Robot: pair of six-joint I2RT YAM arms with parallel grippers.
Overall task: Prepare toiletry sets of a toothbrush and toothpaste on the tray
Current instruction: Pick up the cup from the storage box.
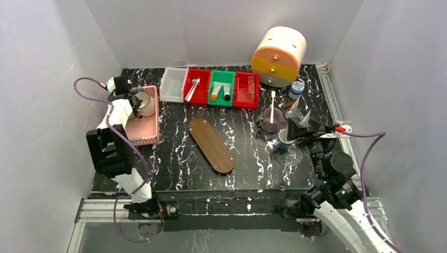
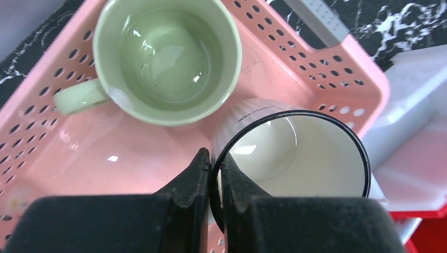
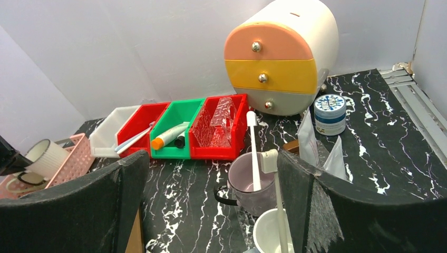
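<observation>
We are looking down on a black marbled bench [image 1: 174, 158]. At its far left, the left end effector [image 2: 213, 158] is clamping its two black fingers shut on the rim of a white ribbed cup [image 2: 305, 153], one finger inside and one outside. The cup is sitting in a pink basket [image 2: 316, 58] just beside a green mug [image 2: 168, 58].

We are seeing the right end effector [image 3: 211, 158] hanging wide open at the right side, gripping nothing, above a purple mug [image 3: 245, 182] with a white toothbrush [image 3: 253, 147] standing in it.

Along the back, white toothbrushes [image 1: 192, 89] are lying in a red bin [image 1: 188, 99], and an orange-capped tube [image 1: 216, 92] and a dark-capped tube [image 1: 227, 92] are lying in the green bin [image 1: 221, 75] beside it. The oval wooden tray [image 1: 211, 145] is lying at the centre, well apart from them.
</observation>
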